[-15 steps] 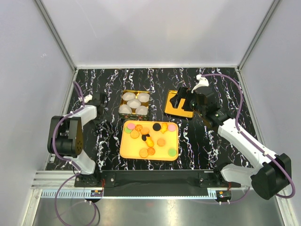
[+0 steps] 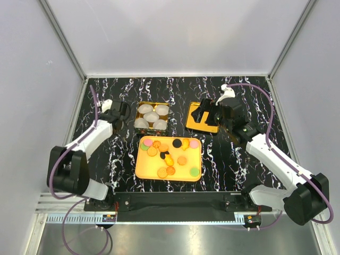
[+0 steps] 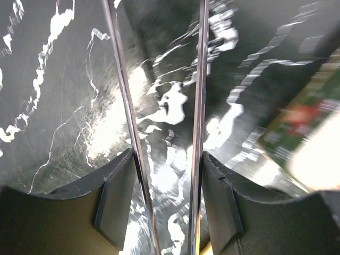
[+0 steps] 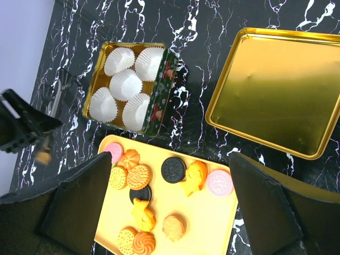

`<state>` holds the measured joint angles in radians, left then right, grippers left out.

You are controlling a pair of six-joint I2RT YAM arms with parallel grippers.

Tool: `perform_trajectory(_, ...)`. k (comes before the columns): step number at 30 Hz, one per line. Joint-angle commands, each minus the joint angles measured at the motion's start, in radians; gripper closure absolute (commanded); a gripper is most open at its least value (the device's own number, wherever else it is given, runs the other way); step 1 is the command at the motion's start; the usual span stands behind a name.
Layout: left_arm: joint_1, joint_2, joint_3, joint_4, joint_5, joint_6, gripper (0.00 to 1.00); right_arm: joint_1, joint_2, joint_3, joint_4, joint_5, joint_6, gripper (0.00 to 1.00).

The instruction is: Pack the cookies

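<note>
Black marble table (image 2: 228,164) has bare room to the right of the yellow tray (image 2: 146,169) and along its left edge. The cookies (image 4: 173,169) all lie on the tray, most of them near its far edge. The gold lid (image 4: 281,90) lies apart, past the tray's far right corner. The gold tin (image 4: 169,74) of white paper cups (image 4: 126,84) sits just past the tray's far edge. The right gripper (image 2: 203,114) hangs over the lid, fingers wide, holding nothing. The left gripper (image 3: 167,164), left of the tin, pinches thin metal tongs (image 3: 202,79).
</note>
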<state>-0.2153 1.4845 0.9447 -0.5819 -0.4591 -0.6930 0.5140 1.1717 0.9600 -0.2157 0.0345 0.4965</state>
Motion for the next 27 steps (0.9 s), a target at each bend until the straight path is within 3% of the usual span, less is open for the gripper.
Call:
perform_trajectory(1, -0.018, -0.096, 0.043, -0.052, -0.079, 0.032, 0.46, 0.000, -0.004, 0.003, 0.009, -0.007, -0.003, 0.00)
perform_trajectory(13, -0.076, -0.265, 0.074, -0.153, -0.075, 0.110, 0.46, 0.001, 0.011, 0.006, 0.007, 0.002, -0.007, 0.00)
perform_trajectory(27, -0.294, -0.276, 0.259, -0.256, 0.076, 0.170, 0.50, 0.001, 0.022, 0.020, -0.007, 0.039, -0.022, 0.00)
